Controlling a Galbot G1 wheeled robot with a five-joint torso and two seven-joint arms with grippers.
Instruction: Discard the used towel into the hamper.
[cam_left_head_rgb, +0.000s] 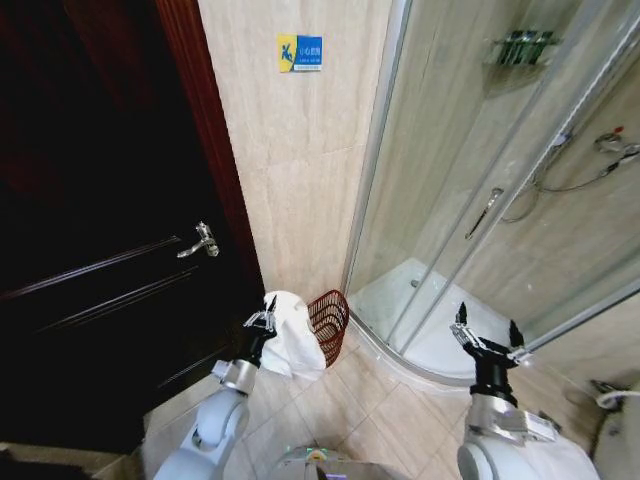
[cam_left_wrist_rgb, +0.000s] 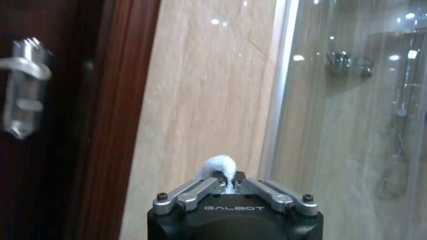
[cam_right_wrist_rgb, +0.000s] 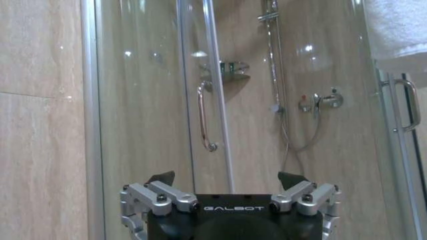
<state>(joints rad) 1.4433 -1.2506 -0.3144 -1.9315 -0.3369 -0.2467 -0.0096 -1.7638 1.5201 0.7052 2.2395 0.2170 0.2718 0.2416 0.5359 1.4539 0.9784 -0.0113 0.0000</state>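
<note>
Tiled bathroom floor runs from the robot's feet to a beige wall, with a dark door on the left and a glass shower on the right. Nearest, the left gripper (cam_left_head_rgb: 262, 322) pinches the white towel (cam_left_head_rgb: 290, 335), which hangs just left of the hamper (cam_left_head_rgb: 328, 325). The right gripper (cam_left_head_rgb: 488, 335) waits spread wide with nothing in it. I think the towel must go right, over the rim, before letting go. The left wrist view shows the fingers clamped on cloth.

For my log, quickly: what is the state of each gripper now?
Left gripper: closed, holding the white towel beside the hamper.
Right gripper: open, holding nothing, in front of the shower enclosure.
</note>
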